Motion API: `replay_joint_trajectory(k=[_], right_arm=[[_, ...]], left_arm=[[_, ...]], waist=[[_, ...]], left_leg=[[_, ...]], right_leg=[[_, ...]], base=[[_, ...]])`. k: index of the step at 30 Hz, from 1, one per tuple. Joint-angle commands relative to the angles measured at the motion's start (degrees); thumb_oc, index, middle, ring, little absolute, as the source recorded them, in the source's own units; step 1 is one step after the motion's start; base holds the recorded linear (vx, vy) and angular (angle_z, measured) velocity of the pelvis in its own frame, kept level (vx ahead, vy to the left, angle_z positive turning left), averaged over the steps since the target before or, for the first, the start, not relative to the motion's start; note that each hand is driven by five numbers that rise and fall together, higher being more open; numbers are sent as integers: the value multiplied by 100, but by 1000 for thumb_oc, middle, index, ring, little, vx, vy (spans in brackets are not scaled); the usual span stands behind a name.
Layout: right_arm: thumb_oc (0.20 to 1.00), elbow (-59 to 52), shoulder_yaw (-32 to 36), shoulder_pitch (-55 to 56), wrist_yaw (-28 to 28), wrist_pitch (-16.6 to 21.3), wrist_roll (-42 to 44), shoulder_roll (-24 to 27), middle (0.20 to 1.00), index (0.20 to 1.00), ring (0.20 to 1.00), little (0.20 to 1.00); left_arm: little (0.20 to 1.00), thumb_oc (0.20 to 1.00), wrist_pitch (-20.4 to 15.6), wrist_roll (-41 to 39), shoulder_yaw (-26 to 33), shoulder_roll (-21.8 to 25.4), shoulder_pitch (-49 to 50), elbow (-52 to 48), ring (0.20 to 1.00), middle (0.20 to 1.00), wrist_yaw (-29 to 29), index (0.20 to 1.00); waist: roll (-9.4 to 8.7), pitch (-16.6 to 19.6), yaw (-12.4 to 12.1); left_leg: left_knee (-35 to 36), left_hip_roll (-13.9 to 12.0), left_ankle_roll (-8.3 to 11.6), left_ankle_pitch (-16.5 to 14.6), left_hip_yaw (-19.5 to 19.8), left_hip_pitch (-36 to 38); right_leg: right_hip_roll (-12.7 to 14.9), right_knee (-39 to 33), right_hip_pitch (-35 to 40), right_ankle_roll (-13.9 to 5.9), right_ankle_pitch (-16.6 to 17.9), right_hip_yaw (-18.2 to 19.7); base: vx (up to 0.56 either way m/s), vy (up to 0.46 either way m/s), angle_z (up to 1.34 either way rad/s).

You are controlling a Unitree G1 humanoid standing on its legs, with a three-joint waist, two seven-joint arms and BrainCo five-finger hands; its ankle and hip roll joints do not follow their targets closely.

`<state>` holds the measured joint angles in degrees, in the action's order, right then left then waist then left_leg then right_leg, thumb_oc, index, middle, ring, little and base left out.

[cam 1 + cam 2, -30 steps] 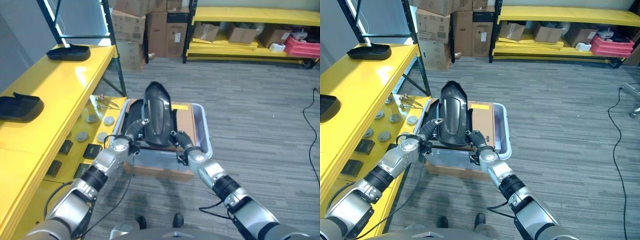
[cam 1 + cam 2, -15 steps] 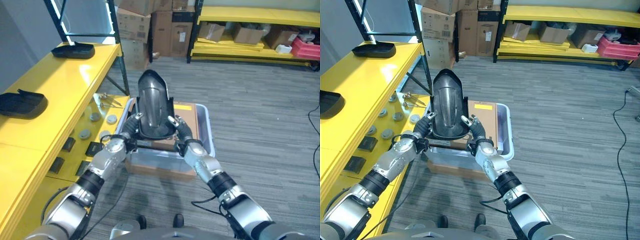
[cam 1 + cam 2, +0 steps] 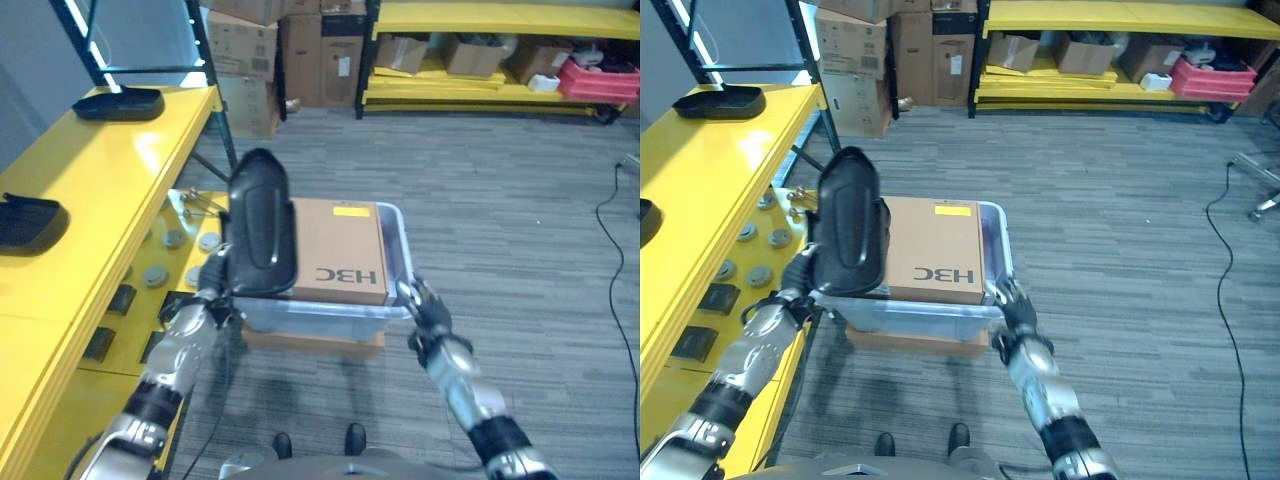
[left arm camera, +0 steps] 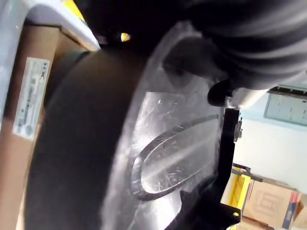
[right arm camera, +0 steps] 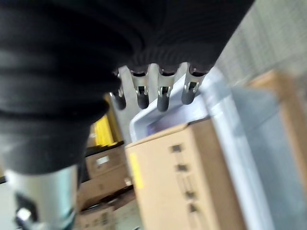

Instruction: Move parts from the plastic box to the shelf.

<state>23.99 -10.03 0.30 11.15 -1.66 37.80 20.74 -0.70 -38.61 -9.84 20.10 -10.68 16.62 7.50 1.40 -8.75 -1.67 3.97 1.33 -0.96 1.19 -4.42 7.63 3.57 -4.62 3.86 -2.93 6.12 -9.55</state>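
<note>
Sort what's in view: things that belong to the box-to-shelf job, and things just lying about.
Job:
black part, held upright in the left hand
plastic box
yellow shelf, with two black parts already on it
right hand, open by the box corner

Lying about:
cardboard box inside the plastic box
stacked cartons by the far racks
red bin
</note>
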Motion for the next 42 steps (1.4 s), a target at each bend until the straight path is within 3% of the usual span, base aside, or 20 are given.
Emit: replay_joint_trajectory(k=[1, 6, 11, 12, 13, 14, 17, 21, 25, 27, 29, 30, 32, 33, 34, 37, 38, 39, 40, 42], right_arm=[[1000, 180, -92, 81, -737, -74, -421, 45, 1000, 1000, 1000, 1000], [1000, 1390, -348, 446, -1352, -120, -1280, 119, 1000, 1000, 1000, 1000], [1000, 2287, -622, 489, -1595, -95, -2074, 55, 1000, 1000, 1000, 1000], [1000, 2392, -689, 579, -1232, -145, -2290, -77, 1000, 1000, 1000, 1000], [1000, 2390, -683, 602, -1182, -137, -2240, -87, 1000, 1000, 1000, 1000], [1000, 2392, -656, 726, -1063, -142, -2191, -142, 1000, 1000, 1000, 1000], [1000, 2504, -639, 896, -884, -159, -2338, -279, 1000, 1000, 1000, 1000], [1000, 2887, -717, 681, -936, -180, -2716, -340, 1000, 1000, 1000, 1000], [1000, 3084, -761, 544, -773, -159, -2670, -436, 1000, 1000, 1000, 1000], [1000, 3038, -626, 492, -695, -172, -2484, -469, 1000, 1000, 1000, 1000], [1000, 2948, -582, 519, -615, -218, -2413, -494, 1000, 1000, 1000, 1000], [1000, 2914, -555, 526, -569, -237, -2363, -508, 1000, 1000, 1000, 1000], [1000, 2938, -503, 561, -614, -179, -2252, -452, 1000, 1000, 1000, 1000], [1000, 3002, -451, 558, -691, -93, -2232, -408, 1000, 1000, 1000, 1000], [1000, 3003, -450, 556, -691, -92, -2232, -407, 1000, 1000, 1000, 1000], [1000, 3428, -241, 461, -956, 294, -2203, -367, 1000, 1000, 1000, 1000], [1000, 3566, -157, 424, -1006, 339, -2107, -381, 1000, 1000, 1000, 1000], [1000, 3589, -124, 439, -1016, 327, -2123, -391, 1000, 1000, 1000, 1000], [1000, 3584, -96, 469, -1000, 227, -2108, -385, 1000, 1000, 1000, 1000], [1000, 3618, -110, 483, -1057, 129, -2185, -351, 1000, 1000, 1000, 1000]], left_arm=[[200, 200, -1000, 76, 247, 476, -383, -391, 200, 200, 67, 200], [200, 200, -1142, 172, 914, 706, -19, -1150, 200, 200, 401, 200], [200, 200, -1018, 436, 1622, 789, 551, -2003, 200, 200, 701, 200], [200, 200, -928, 544, 1891, 796, 815, -2359, 200, 200, 468, 200], [200, 200, -935, 533, 1896, 797, 821, -2364, 200, 200, 396, 200], [200, 200, -927, 514, 1907, 818, 820, -2353, 200, 200, 207, 200], [200, 200, -946, 649, 1927, 877, 792, -2221, 200, 200, 137, 200], [200, 200, -1007, 652, 2094, 935, 1058, -2213, 200, 200, 306, 200], [200, 200, -1071, 608, 2298, 976, 1301, -2183, 200, 200, 98, 200], [200, 200, -1073, 584, 2287, 1067, 1298, -2143, 200, 200, -52, 200], [200, 200, -1025, 558, 2224, 1121, 1237, -2091, 200, 200, -120, 200], [200, 200, -995, 563, 2126, 1178, 1147, -2038, 200, 200, -114, 200], [200, 200, -993, 595, 1925, 1248, 956, -1939, 200, 200, -99, 200], [200, 200, -948, 603, 1798, 1267, 802, -1906, 200, 200, -59, 200], [200, 200, -948, 603, 1797, 1267, 800, -1904, 200, 200, -59, 200], [200, 200, -783, 731, 1358, 1315, 352, -1924, 200, 200, 143, 200], [200, 200, -772, 740, 1187, 1291, 232, -1921, 200, 200, 105, 200], [200, 200, -769, 746, 1104, 1282, 194, -1927, 200, 200, 131, 200], [200, 200, -654, 784, 1077, 1210, 137, -1986, 200, 200, 80, 200], [200, 200, -581, 868, 1031, 1129, 124, -2017, 200, 200, 104, 200]], waist=[[-154, 358, -58], [-168, 345, -217], [-165, 240, -663], [-113, 185, -865], [-107, 189, -853], [-75, 213, -811], [-37, 228, -711], [-8, 264, -981], [21, 319, -1250], [69, 343, -1262], [135, 300, -1149], [184, 239, -1016], [222, 132, -735], [267, 74, -604], [272, 72, -601], [15, -57, -290], [-113, -60, -151], [-154, -66, -71], [-197, -21, -32], [-256, 20, -43]], left_leg=[[-436, -409, 252, -162, -29, -380], [-422, -579, 423, -14, 73, -534], [-589, -608, 568, 126, 261, -906], [-638, -513, 542, 139, -196, -1123], [-638, -512, 541, 151, -301, -1146], [-597, -526, 587, 118, -842, -1185], [-624, -603, 533, 286, -1917, -1386], [-659, -171, 226, 92, -1523, -1498], [-710, 41, -20, -56, -1273, -1501], [-728, 293, -323, -246, -1035, -1371], [-775, 394, -473, -360, -862, -1291], [-783, 458, -583, -435, -709, -1194], [-726, 506, -599, -476, -358, -1034], [-720, 437, -574, -358, -238, -1043], [-720, 433, -573, -357, -233, -1040], [-720, 493, -410, -518, 417, -878], [-744, 552, -391, -615, 776, -831], [-758, 577, -399, -673, 946, -791], [-739, 477, -346, -649, 1062, -753], [-729, 357, -244, -616, 1062, -720]], right_leg=[[569, 594, -65, -569, -459, -44], [392, 525, -71, -448, -525, -160], [289, 415, -36, -352, -540, -506], [345, 380, 53, -380, -565, -1125], [354, 380, 61, -389, -565, -1202], [376, 368, 167, -468, -641, -1520], [423, 440, 272, -473, -643, -2165], [411, 748, 246, -410, -888, -1988], [620, 1239, 323, -447, -1214, -1995], [1105, 2576, -48, -646, -965, -1759], [1256, 3566, -443, -695, -801, -1369], [1290, 4387, -902, -706, -700, -917], [924, 4677, -1408, -634, -633, -334], [754, 4357, -1604, -472, -456, -207], [750, 4347, -1595, -471, -452, -214], [712, 2242, -1602, -655, 127, 516], [517, 1510, -1566, -738, 280, 1043], [417, 1352, -1538, -776, 331, 1255], [306, 1265, -1331, -758, 21, 1401], [290, 1130, -1116, -707, -100, 1282]], base=[[13, -104, -6], [17, -119, 8], [-25, -76, 43], [-81, -31, 82], [-24, -24, 102], [44, -2, 133], [31, 83, 277], [123, 177, 130], [162, 161, 18], [231, 266, 51], [146, 178, 70], [156, 127, 78], [77, -43, 93], [-19, -118, 90], [33, -271, 94], [208, -443, 107], [275, -481, 133], [282, -446, 187], [176, -259, 166], [142, -279, 112]])
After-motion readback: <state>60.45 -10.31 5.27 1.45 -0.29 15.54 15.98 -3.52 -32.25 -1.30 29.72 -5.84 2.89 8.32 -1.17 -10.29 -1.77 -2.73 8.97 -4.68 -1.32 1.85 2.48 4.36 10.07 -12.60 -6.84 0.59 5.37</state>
